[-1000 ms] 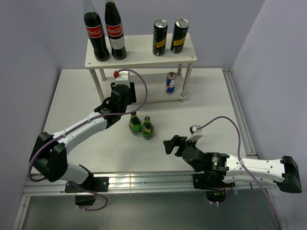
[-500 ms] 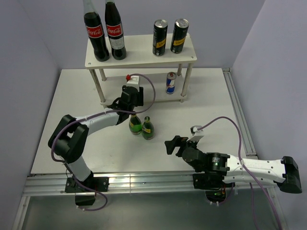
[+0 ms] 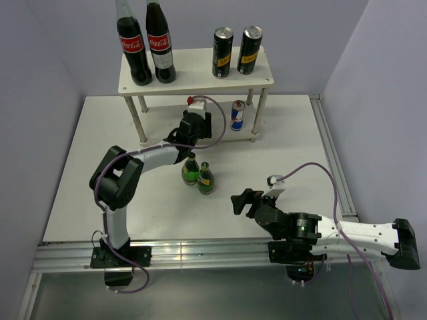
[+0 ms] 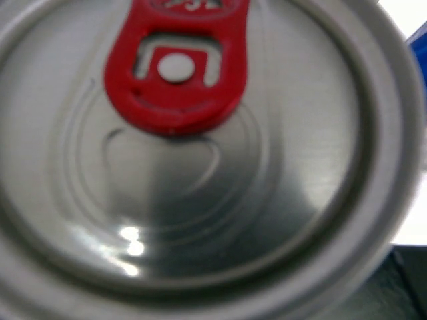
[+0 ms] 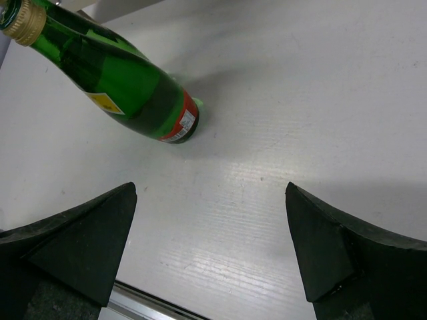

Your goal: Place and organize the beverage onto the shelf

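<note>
Left wrist view is filled by the red-tabbed top of a blue-and-silver can (image 4: 200, 173). The left hand (image 3: 193, 128) is clamped on it at the shelf (image 3: 200, 79) lower tier, 9 o'clock of the second can (image 3: 237, 115). Green bottles (image 3: 205, 179) stand on the table (image 3: 293, 133) at 6 o'clock. The right hand (image 3: 241, 202) is spread apart and empty.
</note>
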